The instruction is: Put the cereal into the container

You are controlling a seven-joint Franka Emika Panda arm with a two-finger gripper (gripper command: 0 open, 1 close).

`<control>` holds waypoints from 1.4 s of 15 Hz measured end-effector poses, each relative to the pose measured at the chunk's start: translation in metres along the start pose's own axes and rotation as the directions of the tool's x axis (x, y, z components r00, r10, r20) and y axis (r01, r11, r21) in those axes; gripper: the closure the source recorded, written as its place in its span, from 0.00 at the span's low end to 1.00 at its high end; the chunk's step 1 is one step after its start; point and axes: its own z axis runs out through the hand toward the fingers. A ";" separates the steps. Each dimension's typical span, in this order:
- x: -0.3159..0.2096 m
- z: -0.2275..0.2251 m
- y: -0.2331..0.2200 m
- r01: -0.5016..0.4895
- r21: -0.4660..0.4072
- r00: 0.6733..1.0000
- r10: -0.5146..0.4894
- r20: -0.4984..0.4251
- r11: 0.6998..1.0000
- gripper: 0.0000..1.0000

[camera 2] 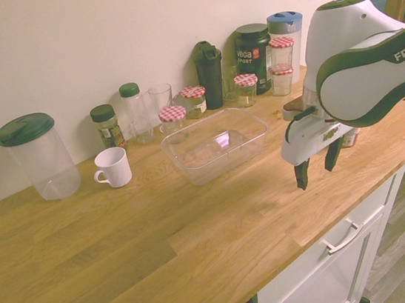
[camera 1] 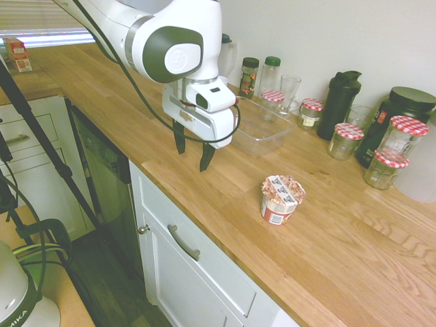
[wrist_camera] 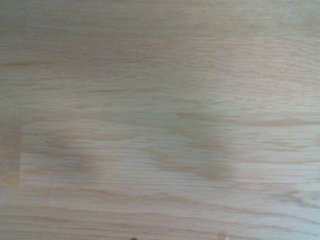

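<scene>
The cereal (camera 1: 281,199) is a small white cup with a red lower band and a flake-printed foil lid, standing upright on the wooden counter near its front edge. The container (camera 1: 263,143) is a shallow clear plastic tub, empty, further back toward the wall; the second exterior view shows this container (camera 2: 217,169) in the middle of the counter. My gripper (camera 1: 193,151) hangs open and empty above bare wood, left of the cup and in front of the tub. From the other side the gripper (camera 2: 317,166) and arm hide most of the cup. In the wrist view I see only wood grain.
Along the wall stand jars with red-checked lids (camera 1: 349,139), a black shaker bottle (camera 1: 340,102), a dark tub (camera 2: 253,55), a drinking glass (camera 1: 289,92), spice bottles (camera 2: 107,126), a white mug (camera 2: 113,167) and a clear pitcher (camera 2: 37,157). The counter drops off above white cabinets (camera 1: 197,259).
</scene>
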 end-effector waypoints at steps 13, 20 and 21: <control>0.049 -0.043 0.091 -0.344 0.209 0.927 0.366 -0.080 0.915 0.00; 0.098 -0.006 0.104 -0.479 0.198 0.862 0.501 -0.078 0.855 0.00; 0.103 -0.004 0.104 -0.493 0.203 0.852 0.517 -0.081 0.846 0.00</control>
